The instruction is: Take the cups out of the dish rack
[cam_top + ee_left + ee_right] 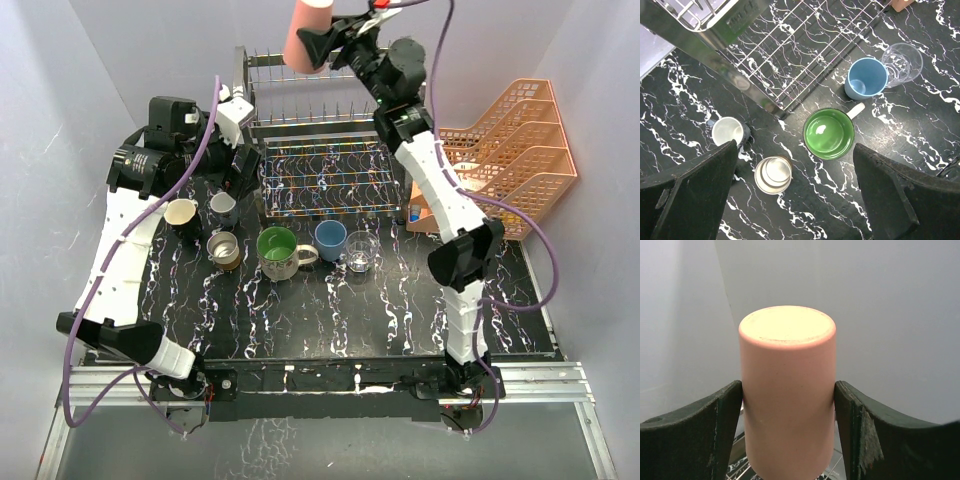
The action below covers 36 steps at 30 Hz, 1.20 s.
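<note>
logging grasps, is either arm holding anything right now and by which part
The right gripper holds the salmon-pink tumbler by its side wall, one finger on each opposite side. The left gripper is open and holds nothing.

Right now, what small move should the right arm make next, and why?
Probably swing the salmon-pink tumbler forward and down toward the table beside the clear glass: the right tool clamps it above the dish rack, and the other cups already stand there.

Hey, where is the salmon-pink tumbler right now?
The salmon-pink tumbler is at the top centre of the overhead view, gripped between the fingers of the right gripper and held in the air over the far end of the dish rack.
</note>
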Each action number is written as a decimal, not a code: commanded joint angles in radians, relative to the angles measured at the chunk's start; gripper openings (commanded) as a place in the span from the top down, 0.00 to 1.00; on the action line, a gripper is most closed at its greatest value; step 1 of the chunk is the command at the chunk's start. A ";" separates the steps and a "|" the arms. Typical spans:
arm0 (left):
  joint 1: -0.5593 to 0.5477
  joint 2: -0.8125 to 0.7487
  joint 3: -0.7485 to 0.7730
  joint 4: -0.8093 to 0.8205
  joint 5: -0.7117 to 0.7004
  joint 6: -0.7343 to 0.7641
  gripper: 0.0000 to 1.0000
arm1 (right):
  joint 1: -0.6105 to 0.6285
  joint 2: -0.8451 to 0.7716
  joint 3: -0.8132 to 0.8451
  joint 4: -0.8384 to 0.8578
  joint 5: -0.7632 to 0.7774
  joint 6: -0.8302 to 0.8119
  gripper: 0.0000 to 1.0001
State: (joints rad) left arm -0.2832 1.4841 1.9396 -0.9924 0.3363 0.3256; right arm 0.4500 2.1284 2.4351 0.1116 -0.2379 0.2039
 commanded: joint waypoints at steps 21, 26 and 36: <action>0.007 -0.352 -0.367 0.390 0.156 0.217 0.03 | -0.013 -0.867 -0.952 -0.111 -0.168 0.387 0.85; 0.006 -0.426 -0.484 0.432 0.202 0.254 0.03 | -0.011 -0.949 -1.087 -0.127 -0.181 0.507 0.89; -0.010 -0.512 -0.675 0.550 0.294 0.328 0.04 | 0.017 -0.969 -1.312 -0.053 -0.091 0.916 0.92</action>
State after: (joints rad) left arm -0.2832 0.9848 1.2743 -0.5194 0.5510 0.6128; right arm 0.4442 1.1687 1.1568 -0.0406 -0.3878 0.9054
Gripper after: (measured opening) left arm 0.968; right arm 0.707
